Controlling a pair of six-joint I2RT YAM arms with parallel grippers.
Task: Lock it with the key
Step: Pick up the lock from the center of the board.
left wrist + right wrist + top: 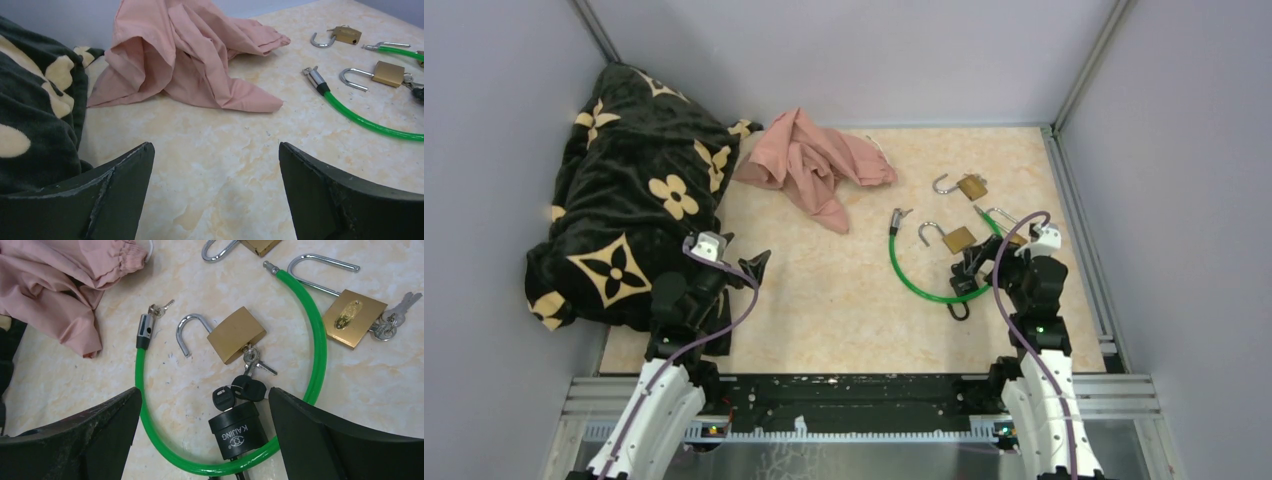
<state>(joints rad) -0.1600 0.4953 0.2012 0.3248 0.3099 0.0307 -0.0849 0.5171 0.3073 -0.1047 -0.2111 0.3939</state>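
Observation:
A green cable lock [315,365] lies looped on the table. A separate black padlock has a black-headed key [223,397] in it, with a second black key on the same ring. My right gripper [204,392] hangs open just above this padlock, one finger on each side, touching nothing. Inside the loop lies a brass padlock [236,335] with its shackle open and keys hanging from it. Another open brass padlock [354,318] with keys lies outside the loop. My left gripper [216,150] is open over bare table, far from the locks [959,238].
A third open padlock [971,186] lies further back. A pink cloth [814,160] is crumpled at the back middle. A black blanket with cream flowers [639,190] is heaped along the left wall beside my left gripper [744,252]. Grey walls close in the table.

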